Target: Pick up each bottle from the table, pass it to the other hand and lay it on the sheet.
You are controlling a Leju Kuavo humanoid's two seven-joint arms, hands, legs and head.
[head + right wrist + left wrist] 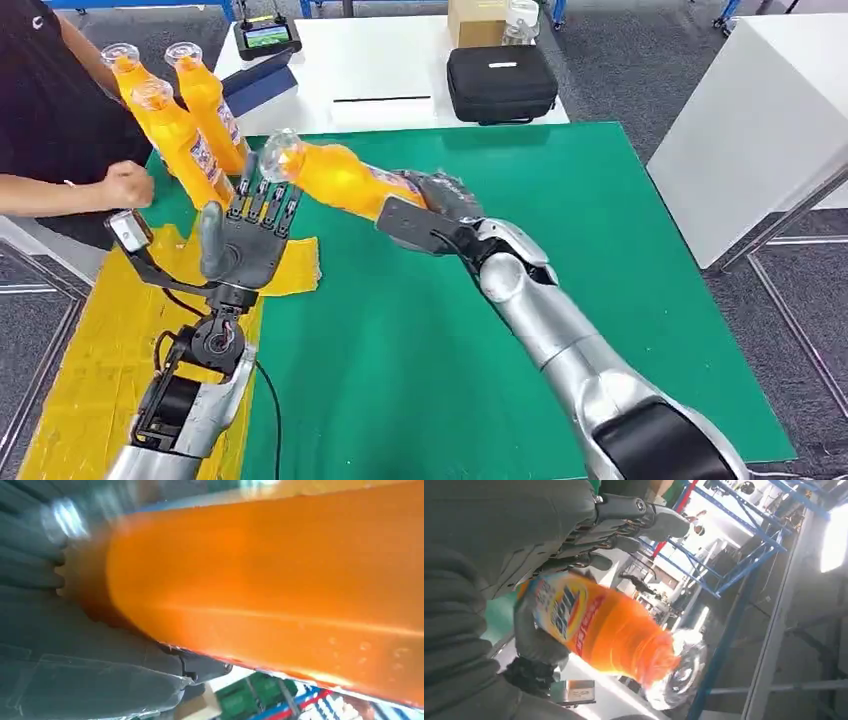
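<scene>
My right hand [440, 205] grips an orange bottle [335, 178] by its labelled lower end and holds it almost level above the green mat, its clear cap [281, 156] pointing left. In the right wrist view its orange body [280, 590] runs across my right hand [75, 645]. My left hand [248, 235] is raised with fingers spread upward, its fingertips just under the bottle's neck, holding nothing. The left wrist view shows the bottle [604, 630] beside my left hand's fingers [624, 525]. Three more orange bottles [185, 140] stand at the back left. The yellow sheet [90, 340] lies at the left.
A person's hand [128, 185] rests by the standing bottles. Behind the green mat [450, 320], a white table carries a black case [500, 82], a cardboard box [475, 20] and a controller [267, 35]. Another white table [750, 130] stands at the right.
</scene>
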